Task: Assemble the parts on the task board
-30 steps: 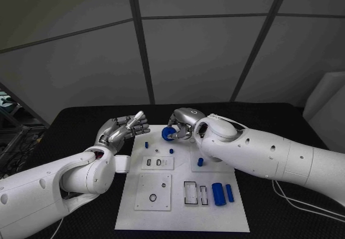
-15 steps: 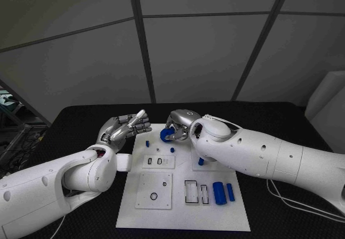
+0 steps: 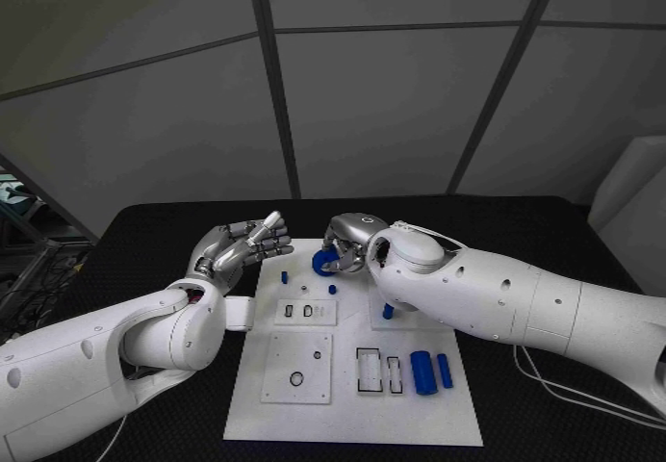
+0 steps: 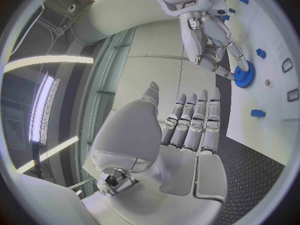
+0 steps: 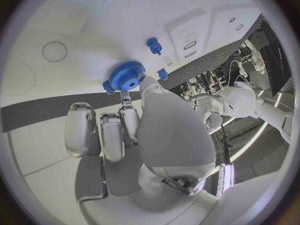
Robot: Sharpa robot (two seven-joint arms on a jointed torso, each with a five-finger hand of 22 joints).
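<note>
one blue gear (image 3: 325, 261) in right hand's (image 3: 355, 241) fingertips

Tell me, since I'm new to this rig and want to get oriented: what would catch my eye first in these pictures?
The blue gear, pinched by the right hand over the far end of the white task board, stands out most. Beside it the left hand is raised over the board's far left corner, fingers straight and empty. Nearer the robot, two blue cylinders lie side by side on the board's right part.
</note>
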